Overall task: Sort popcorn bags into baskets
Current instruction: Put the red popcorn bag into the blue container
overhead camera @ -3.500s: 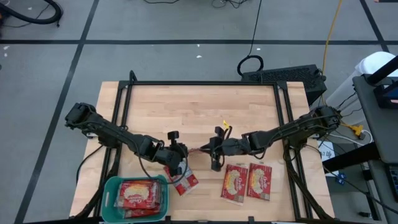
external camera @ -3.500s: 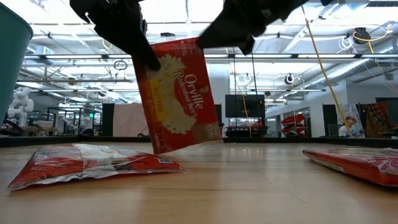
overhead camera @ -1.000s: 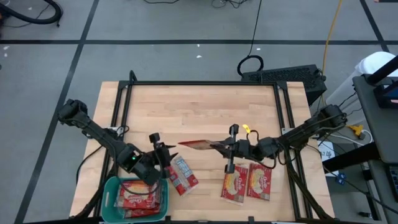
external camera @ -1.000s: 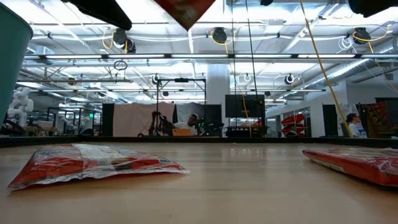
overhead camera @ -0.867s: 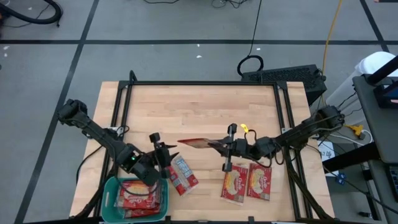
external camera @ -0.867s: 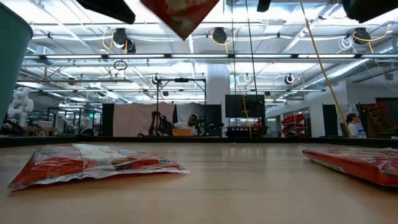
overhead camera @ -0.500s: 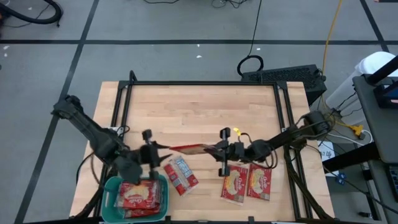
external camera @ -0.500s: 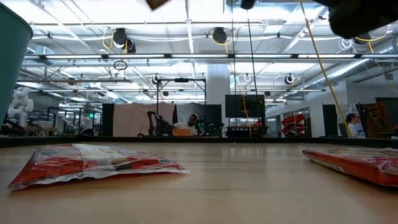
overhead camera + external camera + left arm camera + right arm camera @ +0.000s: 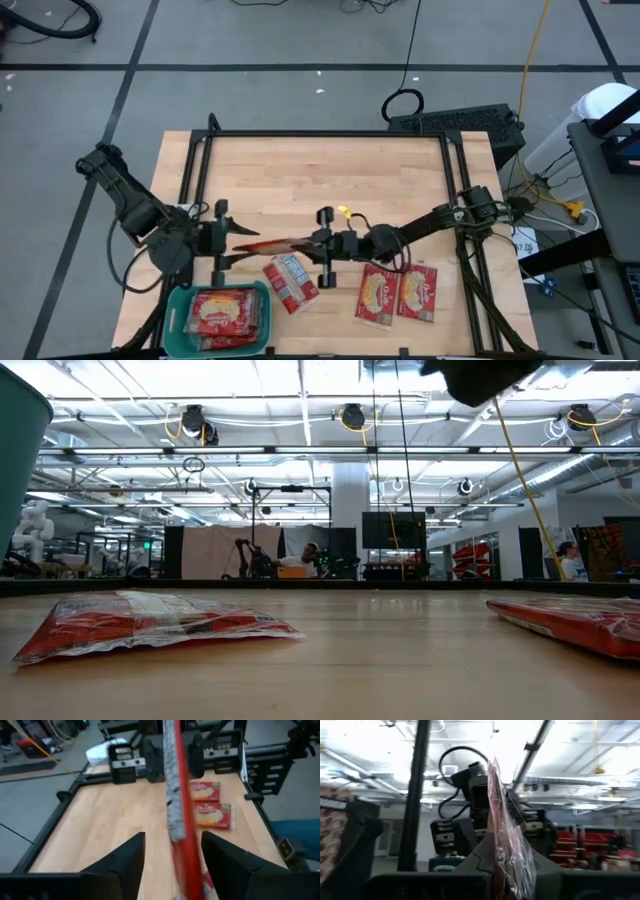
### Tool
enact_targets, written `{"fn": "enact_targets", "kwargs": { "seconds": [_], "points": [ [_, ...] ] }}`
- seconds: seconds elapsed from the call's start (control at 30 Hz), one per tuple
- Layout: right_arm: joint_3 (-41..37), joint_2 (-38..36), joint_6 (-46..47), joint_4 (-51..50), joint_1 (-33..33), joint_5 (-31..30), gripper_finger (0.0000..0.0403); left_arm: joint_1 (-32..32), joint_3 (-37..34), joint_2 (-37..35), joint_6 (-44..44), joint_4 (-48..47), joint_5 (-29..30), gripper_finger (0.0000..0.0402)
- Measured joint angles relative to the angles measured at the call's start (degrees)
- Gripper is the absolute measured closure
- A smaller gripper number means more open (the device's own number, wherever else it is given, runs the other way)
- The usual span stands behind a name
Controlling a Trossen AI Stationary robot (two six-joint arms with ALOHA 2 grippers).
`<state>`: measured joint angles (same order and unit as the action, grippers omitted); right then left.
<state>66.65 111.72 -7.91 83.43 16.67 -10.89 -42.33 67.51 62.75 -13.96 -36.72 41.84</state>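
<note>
Teal basket [image 9: 180, 300] near-left on desk [image 9: 320, 180] holds popcorn bags [image 9: 218, 314]. Right tool [image 9: 322, 240] clenched on a held bag [image 9: 275, 242] edge-on mid-air; left tool [image 9: 222, 234] spread around its other end.

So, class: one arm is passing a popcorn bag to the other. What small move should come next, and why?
Probably the left gripper should close. Its fingers stand open on either side of the popcorn bag, which the right gripper grips above the table. The basket lies beside the left gripper.
</note>
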Motion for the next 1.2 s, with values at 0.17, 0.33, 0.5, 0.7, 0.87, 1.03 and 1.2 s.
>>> {"fn": "enact_targets", "kwargs": {
  "seconds": [0.17,0.33,0.5,0.7,0.87,1.03,1.2],
  "points": [
    [4.0,0.6,0.2,-6.2,-1.2,2.0,0.0392,0.9,0.0,-0.3,-2.7,0.0,-1.6,0.0219],
    [4.2,0.7,0.4,-8.0,-1.8,2.0,0.0392,1.5,0.0,-1.8,-4.3,0.1,-6.1,0.0306],
    [4.2,0.7,3.6,-10.9,-2.3,1.6,0.0382,3.5,0.0,-2.3,-7.3,-2.3,-13.1,0.0385],
    [4.2,-0.3,4.7,-21.5,-2.3,0.5,0.0328,3.5,0.0,-3.3,-16.0,-9.6,-21.6,0.0376],
    [4.3,-2.9,9.2,-37.9,-2.3,0.5,0.0282,2.1,0.0,-6.0,-26.4,-15.7,-34.7,0.0385],
    [4.2,-3.3,12.1,-47.6,-1.9,0.5,0.0258,-1.6,0.0,-7.0,-36.1,-19.5,-44.5,0.0374],
    [4.2,-3.5,11.4,-50.0,-0.3,0.5,0.0255,-6.0,-1.4,-5.8,-44.2,-21.6,-46.7,0.0377]
  ]
}}
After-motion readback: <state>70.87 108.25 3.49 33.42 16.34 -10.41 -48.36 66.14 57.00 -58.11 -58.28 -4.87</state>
